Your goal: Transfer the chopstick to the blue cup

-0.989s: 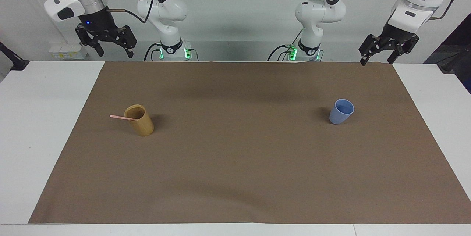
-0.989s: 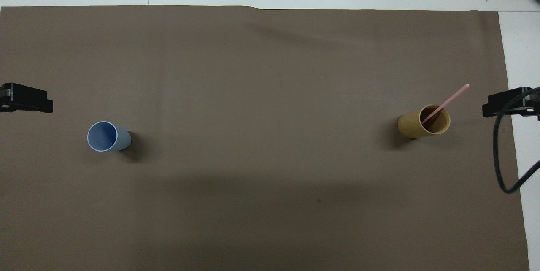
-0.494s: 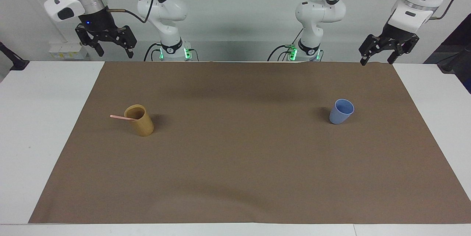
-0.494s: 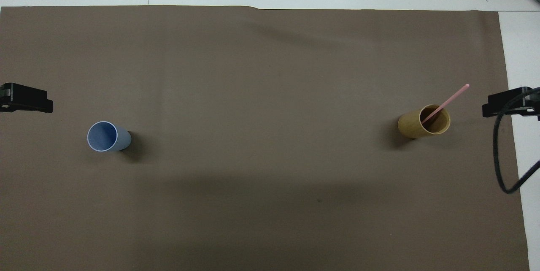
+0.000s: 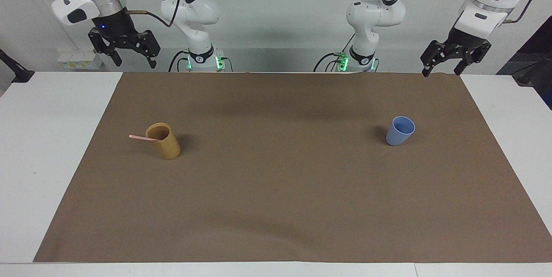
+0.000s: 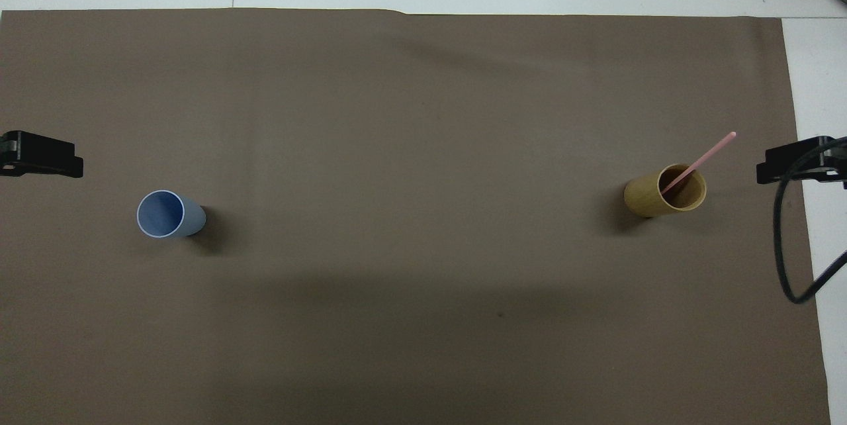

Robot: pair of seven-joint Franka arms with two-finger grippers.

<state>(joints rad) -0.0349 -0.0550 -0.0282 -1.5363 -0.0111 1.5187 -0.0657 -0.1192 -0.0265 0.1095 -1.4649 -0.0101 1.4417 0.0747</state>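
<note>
One pale pink chopstick (image 5: 140, 137) stands slanted in an upright tan cup (image 5: 166, 145) toward the right arm's end of the table; it also shows in the overhead view (image 6: 708, 153), leaning out of the tan cup (image 6: 652, 198). The blue cup (image 5: 399, 132) stands upright and empty toward the left arm's end, and shows in the overhead view (image 6: 165, 214). My right gripper (image 5: 135, 63) is open and empty, raised at the robots' edge of the table. My left gripper (image 5: 441, 72) is open and empty, raised at the same edge.
A brown mat (image 5: 284, 182) covers most of the white table (image 5: 47, 139). A black cable (image 6: 791, 246) hangs by the right gripper's fingers (image 6: 787, 161). The left gripper's fingers (image 6: 43, 155) show at the overhead view's edge.
</note>
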